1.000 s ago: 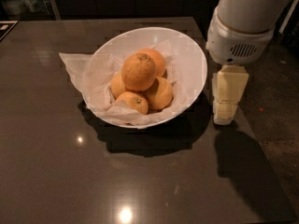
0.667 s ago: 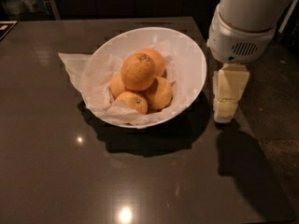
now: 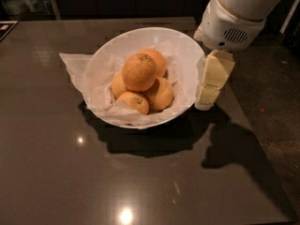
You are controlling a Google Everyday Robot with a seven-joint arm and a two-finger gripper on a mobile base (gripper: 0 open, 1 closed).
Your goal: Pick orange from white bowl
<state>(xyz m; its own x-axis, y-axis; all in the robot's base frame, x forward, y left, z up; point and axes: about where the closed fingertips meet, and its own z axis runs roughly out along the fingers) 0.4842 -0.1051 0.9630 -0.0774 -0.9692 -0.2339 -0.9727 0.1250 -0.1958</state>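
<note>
Centre: bowl [image 3: 131, 39] holds orange [image 3: 139, 71] atop smaller oranges [image 3: 159, 93], paper [image 3: 77, 67]; gripper [image 3: 208, 90] beside right rim, opening cannot tell.

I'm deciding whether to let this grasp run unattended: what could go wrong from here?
The gripper hangs close beside the white bowl, outside its rim on the image's right; swinging straight toward the orange could knock the bowl.
The orange sits on top of smaller oranges, so a sideways nudge may roll it off.
The crinkled paper lines the bowl under the fruit and might snag.
</note>
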